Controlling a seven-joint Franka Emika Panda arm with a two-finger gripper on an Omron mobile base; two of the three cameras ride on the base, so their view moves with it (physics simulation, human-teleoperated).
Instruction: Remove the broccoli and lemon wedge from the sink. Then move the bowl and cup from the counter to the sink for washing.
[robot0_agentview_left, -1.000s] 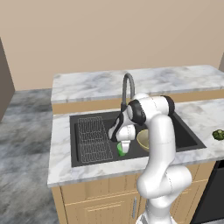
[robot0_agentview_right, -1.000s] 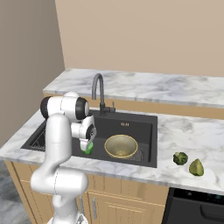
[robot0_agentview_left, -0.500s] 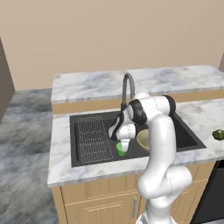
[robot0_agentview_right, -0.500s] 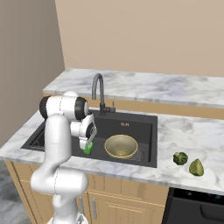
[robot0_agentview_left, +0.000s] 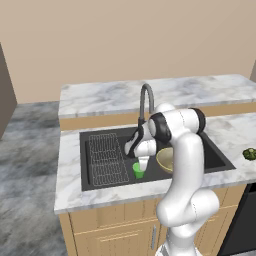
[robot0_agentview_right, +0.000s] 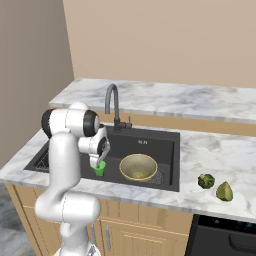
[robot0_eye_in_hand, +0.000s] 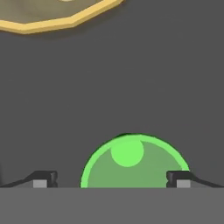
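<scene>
The bright green cup (robot0_agentview_left: 138, 170) (robot0_agentview_right: 100, 169) (robot0_eye_in_hand: 131, 162) stands upright on the floor of the black sink (robot0_agentview_left: 220, 157) (robot0_agentview_right: 160, 145). My gripper (robot0_agentview_left: 142, 162) (robot0_agentview_right: 96, 161) (robot0_eye_in_hand: 111, 180) hangs right over it, open, with its fingertips (robot0_eye_in_hand: 43, 179) spread wider than the cup's rim. Beside the cup in the basin lies the tan-yellow bowl (robot0_agentview_left: 165, 159) (robot0_agentview_right: 138, 166) (robot0_eye_in_hand: 57, 17). The broccoli (robot0_agentview_right: 205, 180) (robot0_agentview_left: 250, 154) and the lemon wedge (robot0_agentview_right: 224, 191) rest on the marble counter (robot0_agentview_right: 210, 150) to the right of the sink.
A dark curved faucet (robot0_agentview_left: 146, 100) (robot0_agentview_right: 112, 100) rises at the sink's back edge, close behind my arm. A wire grid rack (robot0_agentview_left: 105, 157) covers about the left third of the sink. A raised back counter (robot0_agentview_left: 165, 95) runs behind the sink.
The arm and the green cup stay in nearly the same spot in the sink. Nothing else has moved.
</scene>
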